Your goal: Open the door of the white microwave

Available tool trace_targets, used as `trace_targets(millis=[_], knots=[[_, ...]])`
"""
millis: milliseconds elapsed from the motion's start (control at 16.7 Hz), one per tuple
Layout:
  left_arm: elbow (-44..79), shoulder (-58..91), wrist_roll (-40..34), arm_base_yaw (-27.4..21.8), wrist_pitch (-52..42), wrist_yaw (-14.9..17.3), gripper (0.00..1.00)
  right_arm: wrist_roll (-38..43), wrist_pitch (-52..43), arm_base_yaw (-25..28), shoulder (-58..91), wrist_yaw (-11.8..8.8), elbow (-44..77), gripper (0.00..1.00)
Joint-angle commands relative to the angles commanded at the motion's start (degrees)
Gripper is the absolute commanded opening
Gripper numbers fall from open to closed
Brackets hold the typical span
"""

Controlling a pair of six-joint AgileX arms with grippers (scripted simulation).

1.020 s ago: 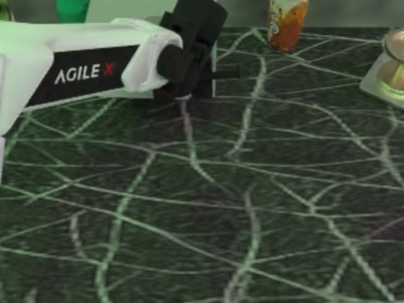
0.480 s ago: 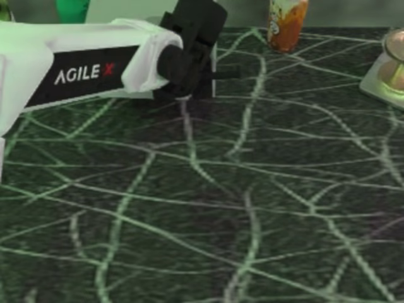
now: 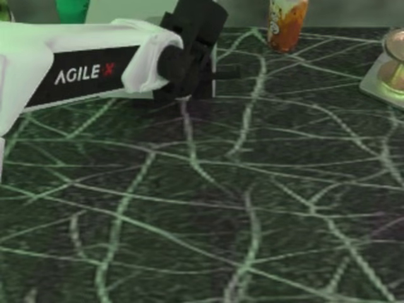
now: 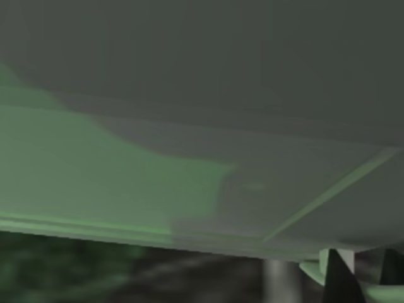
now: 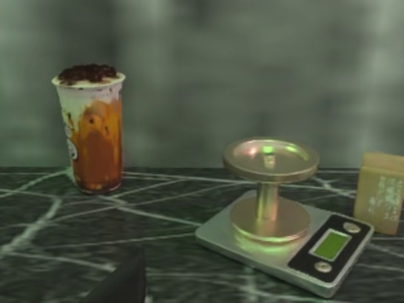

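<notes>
White microwave (image 3: 126, 9) at far edge of surface (image 3: 252, 208), left of middle. Left pincer (image 3: 201, 74) at its door (image 4: 208, 145); fingers hidden, cannot tell. Right arm unseen.

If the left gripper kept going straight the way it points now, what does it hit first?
Probably the white microwave: it fills the left wrist view close ahead. From above, the left gripper already sits at the microwave's front, though depth there is unclear.

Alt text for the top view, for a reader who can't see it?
The left arm reaches across the far left of a dark veined table, its black gripper at the microwave by the far edge. An orange drink cup and a kitchen scale stand further right.
</notes>
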Motion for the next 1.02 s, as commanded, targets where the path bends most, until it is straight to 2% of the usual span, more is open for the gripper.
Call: trace_targets(millis=[1020], knots=[[-4.2,-2.6,3.3,0.4,2.6,2.3,0.0,0.0,0.0,0.0,0.0,0.0,0.0,1.0]])
